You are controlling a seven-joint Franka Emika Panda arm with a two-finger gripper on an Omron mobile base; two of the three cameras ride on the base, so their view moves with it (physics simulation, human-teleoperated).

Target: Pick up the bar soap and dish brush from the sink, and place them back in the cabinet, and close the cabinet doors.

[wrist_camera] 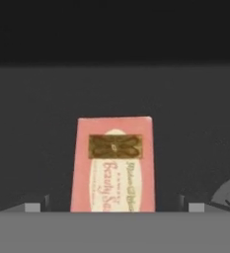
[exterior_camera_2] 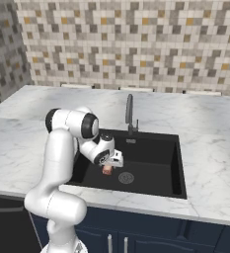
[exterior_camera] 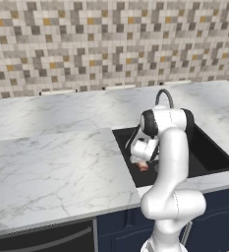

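Note:
The bar soap [wrist_camera: 114, 165], a reddish-pink block with a pale oval label, lies flat on the floor of the black sink [exterior_camera_2: 151, 160]. My gripper [wrist_camera: 114, 207] hangs open just above it, one fingertip on each side of the soap and not touching it. From the base views the gripper [exterior_camera_2: 108, 165] sits low inside the basin, over the soap [exterior_camera_2: 107, 170] left of the round drain [exterior_camera_2: 126, 177]. In the left base view the soap [exterior_camera: 143, 166] peeks out under the hand. The dish brush is out of view; the cabinet and the cabinet doors are in view.
A curved faucet [exterior_camera_2: 129, 114] stands at the back rim of the sink. A marble counter [exterior_camera: 57, 162] spreads to the left and right of the basin. Navy fronts with silver handles [exterior_camera_2: 109, 244] run below the counter. A tiled wall [exterior_camera: 111, 44] closes the back.

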